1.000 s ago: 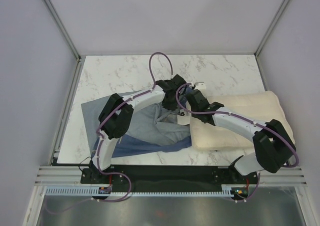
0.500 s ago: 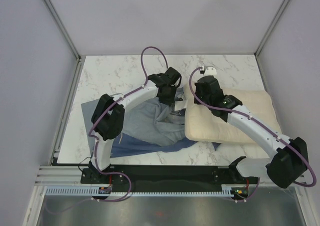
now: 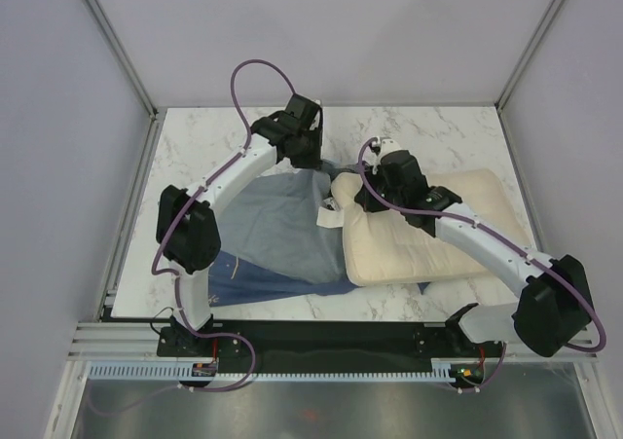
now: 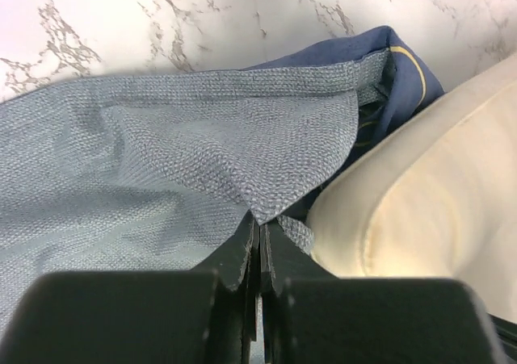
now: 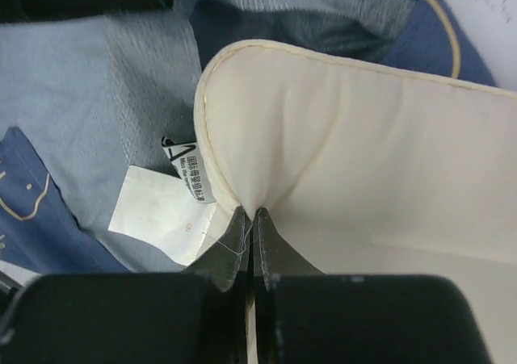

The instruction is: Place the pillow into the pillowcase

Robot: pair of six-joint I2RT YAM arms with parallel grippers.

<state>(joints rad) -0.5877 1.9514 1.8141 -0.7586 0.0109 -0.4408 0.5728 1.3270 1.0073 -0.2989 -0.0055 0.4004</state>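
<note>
The left hand (image 4: 259,225) pinches the pillowcase (image 3: 273,227) hem open and the right hand (image 5: 249,216) grips the pillow (image 3: 438,237) by its corner at the mouth, so next that corner likely needs pushing inside.

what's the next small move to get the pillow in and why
Probably slide the right gripper leftward, pushing the pillow into the pillowcase. It pinches the pillow's seamed edge, whose corner sits at the mouth, while the left gripper pinches the upper hem, holding it lifted.
</note>
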